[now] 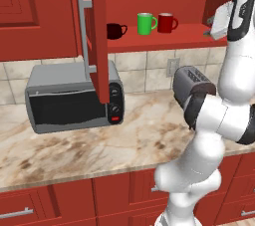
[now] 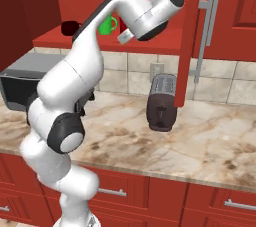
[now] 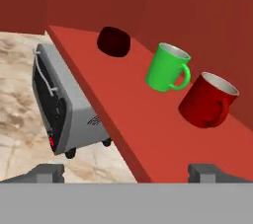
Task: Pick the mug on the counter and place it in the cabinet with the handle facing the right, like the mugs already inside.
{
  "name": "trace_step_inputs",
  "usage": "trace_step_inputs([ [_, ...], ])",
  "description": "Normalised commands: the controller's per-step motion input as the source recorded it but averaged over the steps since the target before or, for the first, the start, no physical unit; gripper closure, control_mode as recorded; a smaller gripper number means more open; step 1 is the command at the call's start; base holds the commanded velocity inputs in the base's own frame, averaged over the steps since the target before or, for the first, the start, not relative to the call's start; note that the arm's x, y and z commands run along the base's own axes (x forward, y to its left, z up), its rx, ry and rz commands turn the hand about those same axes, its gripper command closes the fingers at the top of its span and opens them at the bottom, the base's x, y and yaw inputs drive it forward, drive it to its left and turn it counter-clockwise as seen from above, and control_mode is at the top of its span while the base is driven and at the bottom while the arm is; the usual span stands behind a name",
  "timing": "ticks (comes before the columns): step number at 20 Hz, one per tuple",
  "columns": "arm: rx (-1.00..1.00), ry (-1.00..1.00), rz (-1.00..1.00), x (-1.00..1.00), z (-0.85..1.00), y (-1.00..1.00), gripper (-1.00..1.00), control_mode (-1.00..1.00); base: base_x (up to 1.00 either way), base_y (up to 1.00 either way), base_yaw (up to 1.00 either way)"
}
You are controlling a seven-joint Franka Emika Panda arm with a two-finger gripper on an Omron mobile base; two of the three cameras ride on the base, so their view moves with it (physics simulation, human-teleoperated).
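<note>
In the left base view we see all three mugs lined up on the cabinet (image 1: 164,41) shelf: the dark mug (image 1: 115,31) at left, the green mug (image 1: 146,23) in the middle, and the red mug (image 1: 166,22) just beside it on the right, its handle (image 1: 175,23) pointing right like the others. The right base view hides most of the red mug behind our arm; there we catch only a sliver of it, the green mug (image 2: 107,25) and a bit of the dark mug (image 2: 70,27) past the forearm. The hand view, rolled, shows the red mug (image 3: 207,100) closest, standing on the shelf with its pale inside and loop handle visible, apart from the gripper (image 3: 126,171).

Our arm rises tall from the base, the elbow bent high, the wrist reaching at shelf height to the right of the mugs. The two fingertips (image 3: 205,170) stand spread wide with nothing between them.

The counter (image 1: 99,145) is beige-and-brown marbled stone. On it sit a grey boxy microwave (image 1: 74,98) with a dark glass door, and a dark rounded toaster (image 2: 162,102). The cabinet is flat red wood; its open door (image 1: 97,31) carries a long grey bar.
</note>
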Motion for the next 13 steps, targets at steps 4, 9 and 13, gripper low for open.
trace_step_inputs([
  [4,-0.29,-0.04,0.03,-1.00,-0.98,0.75,-1.00,-1.00,0.00,0.00,0.00],
  [9,-0.29,-0.03,0.03,-1.00,-0.99,0.80,-1.00,-1.00,0.00,0.00,0.00],
  [13,-0.31,0.00,0.05,-1.00,-0.93,0.77,-1.00,-1.00,0.00,0.00,0.00],
])
